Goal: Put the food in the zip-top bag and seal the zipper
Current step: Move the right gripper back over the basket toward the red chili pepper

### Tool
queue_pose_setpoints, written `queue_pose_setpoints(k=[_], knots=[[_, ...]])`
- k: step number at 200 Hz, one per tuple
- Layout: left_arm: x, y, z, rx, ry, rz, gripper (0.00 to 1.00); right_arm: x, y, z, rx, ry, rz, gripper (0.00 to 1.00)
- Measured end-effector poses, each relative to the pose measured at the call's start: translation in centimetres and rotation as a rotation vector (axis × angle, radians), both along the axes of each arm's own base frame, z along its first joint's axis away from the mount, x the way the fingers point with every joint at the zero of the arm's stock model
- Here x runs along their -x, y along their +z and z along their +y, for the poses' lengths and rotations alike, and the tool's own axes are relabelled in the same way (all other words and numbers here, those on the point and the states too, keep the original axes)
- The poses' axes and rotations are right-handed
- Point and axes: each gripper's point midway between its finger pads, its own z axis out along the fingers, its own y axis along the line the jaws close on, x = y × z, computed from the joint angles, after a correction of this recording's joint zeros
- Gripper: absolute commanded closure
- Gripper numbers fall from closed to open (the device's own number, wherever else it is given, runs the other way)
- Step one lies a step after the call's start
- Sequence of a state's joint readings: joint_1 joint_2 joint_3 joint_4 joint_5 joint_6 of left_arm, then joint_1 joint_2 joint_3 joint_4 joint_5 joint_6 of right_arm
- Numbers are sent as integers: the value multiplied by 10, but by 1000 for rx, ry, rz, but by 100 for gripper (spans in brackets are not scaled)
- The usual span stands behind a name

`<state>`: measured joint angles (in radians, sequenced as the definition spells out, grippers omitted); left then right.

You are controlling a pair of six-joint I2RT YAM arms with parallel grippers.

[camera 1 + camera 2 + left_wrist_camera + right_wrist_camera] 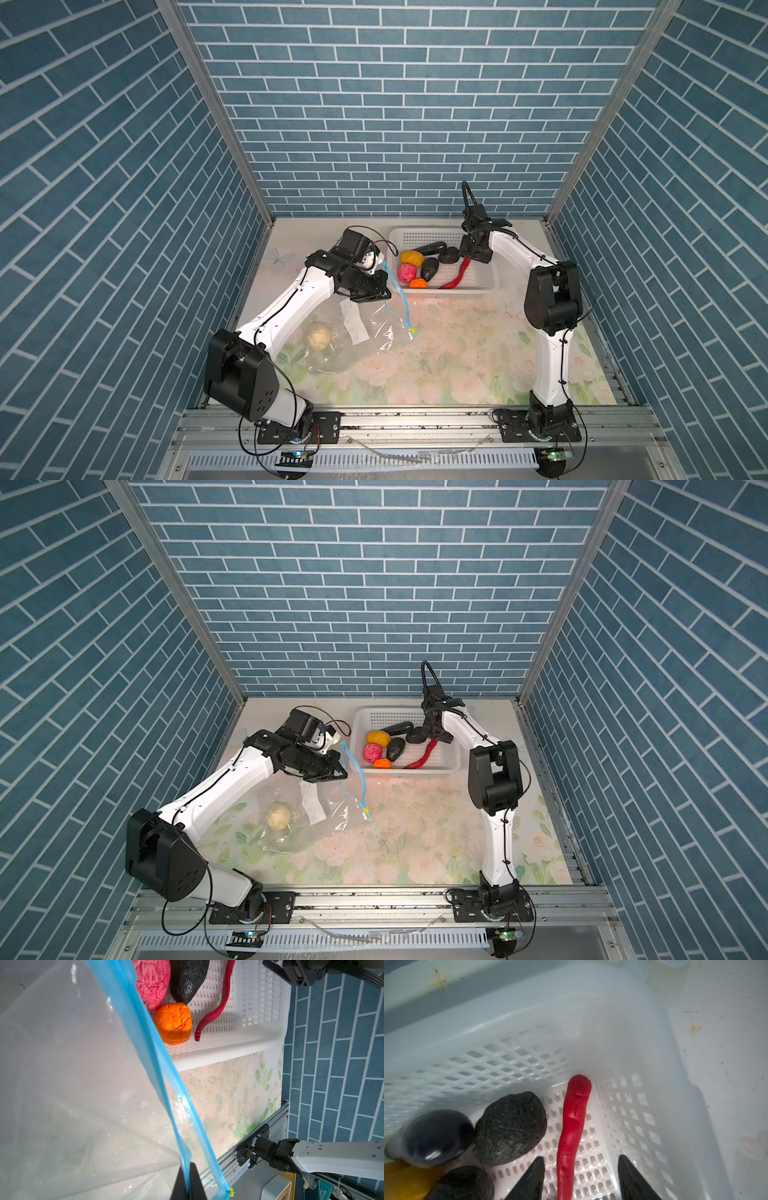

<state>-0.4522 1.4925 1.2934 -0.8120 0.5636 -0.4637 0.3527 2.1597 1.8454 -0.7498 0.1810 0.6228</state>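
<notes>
Basket (451,291) and zip-top bag (374,338) show in part in both top views. Pink ball (407,272), orange piece (417,283), black ovals (430,269) and long red strip (459,274) lie in the white basket at the back. The cream ball (319,336) sits inside the clear bag on the floral table (478,353).

Only the left wrist view shows the grip up close. The left claw (188,1180) is clenched on the blue zipper (145,1022), held up beside the basket, with the yellow slider (231,1190) at the strip's end.

Only the right wrist view looks between the right claw (580,1159) and its fingers (531,1178). They stand parted, one either side of the red strip, neither visibly touching it.
</notes>
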Motion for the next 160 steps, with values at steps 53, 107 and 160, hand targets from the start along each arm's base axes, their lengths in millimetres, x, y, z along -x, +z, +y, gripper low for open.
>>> queue_pose_setpoints(k=[53, 107, 160], knots=[[-1, -2, -1, 0, 0, 7, 100, -16, -25, 0, 7, -20, 32, 56], [0, -2, -2, 0, 2, 11, 100, -25, -41, -4, 10, -32, 53, 60], [0, -3, -2, -2, 5, 14, 100, -30, -42, -3, -3, -37, 47, 63]])
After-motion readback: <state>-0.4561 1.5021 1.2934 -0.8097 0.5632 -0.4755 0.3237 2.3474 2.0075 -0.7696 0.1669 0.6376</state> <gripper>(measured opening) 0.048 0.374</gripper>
